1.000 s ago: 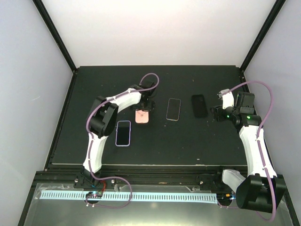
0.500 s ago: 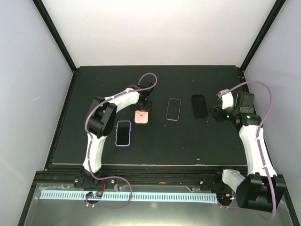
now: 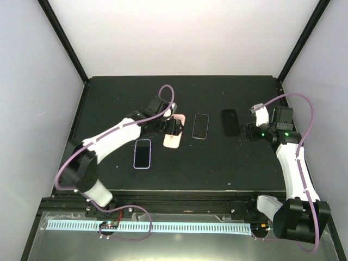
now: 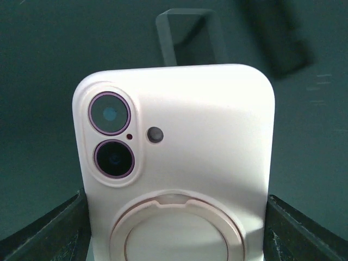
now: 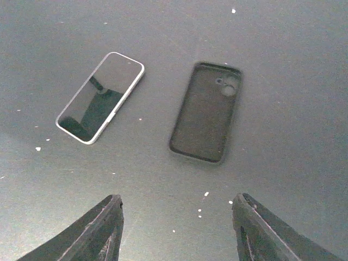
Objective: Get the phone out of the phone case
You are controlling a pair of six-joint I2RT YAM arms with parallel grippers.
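The salmon-pink phone case [image 4: 179, 136] fills the left wrist view, back side up, with its pale ring low in the frame. The phone sits inside it; its two camera lenses [image 4: 110, 114] show through the corner cutout. My left gripper [image 4: 176, 228] is shut on the case, one dark finger [image 4: 49, 236] against each long edge. From above, the case [image 3: 172, 141] sticks out of the left gripper [image 3: 173, 128] at the middle of the mat, tilted. My right gripper [image 5: 176, 223] stands open over bare mat at the right [image 3: 251, 130], holding nothing.
A white-rimmed phone [image 3: 200, 126] [image 5: 100, 98] and an empty black case [image 3: 230, 122] [image 5: 205, 113] lie between the two grippers. A purple-rimmed phone [image 3: 142, 154] lies screen up near the left arm. Black rails edge the mat.
The left gripper closed onto the pink case and carried it a little right and nearer. The left arm's elbow swung down and to the left. The right arm stayed still.
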